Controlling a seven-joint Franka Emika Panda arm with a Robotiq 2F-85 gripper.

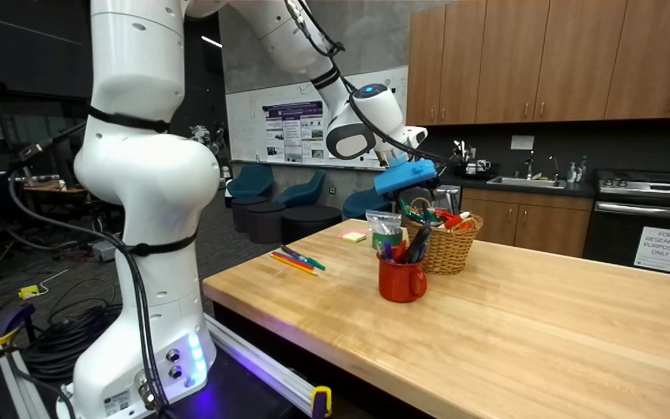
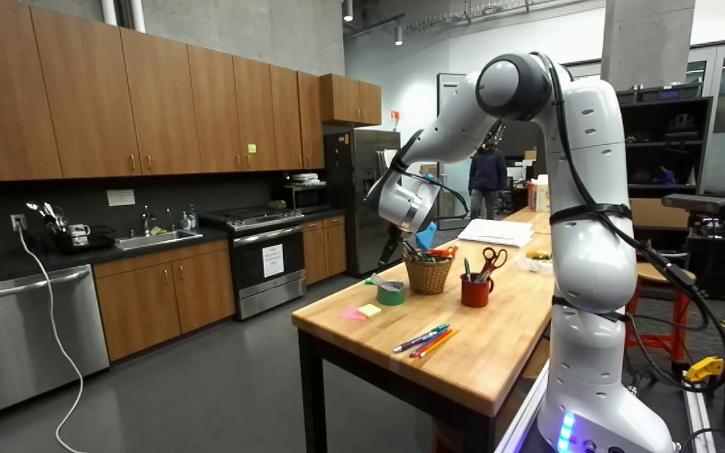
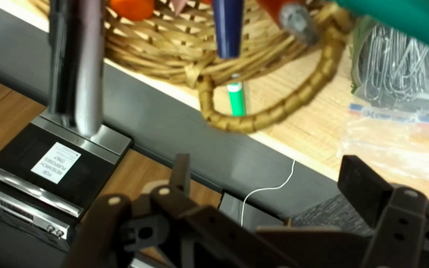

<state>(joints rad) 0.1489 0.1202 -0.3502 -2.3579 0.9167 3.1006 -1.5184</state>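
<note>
My end effector (image 3: 266,163) stands wide: its two dark fingers (image 3: 363,182) are well apart, and the floor (image 3: 214,163) and a white cord (image 3: 268,189) show through the gap. I hang near the wicker basket (image 2: 428,277), to the left of it and slightly higher in an exterior view. In my wrist view the basket's rim and curved handle (image 3: 251,123) are apart from my fingers, and a green stick (image 3: 237,100) shows through the loop. A black pen (image 3: 63,67), a pale pen (image 3: 89,74) and a dark blue pen (image 3: 228,29) poke out over the rim.

The basket stands upright on the wooden counter (image 2: 463,371) in both exterior views. To its right, in an exterior view, stands a red mug (image 2: 476,294) holding scissors (image 2: 491,259) and a green pen (image 2: 467,269). To its left sits a roll of green tape (image 2: 391,296), with a clear bag of paper clips (image 3: 404,70) on or in it; I cannot tell which. Nearer on that side lie a yellow sticky pad (image 2: 369,310) and a pink note (image 2: 353,313). Loose pens and pencils (image 2: 425,341) lie side by side at the near end. White paper (image 2: 498,231) lies at the far right.
</note>
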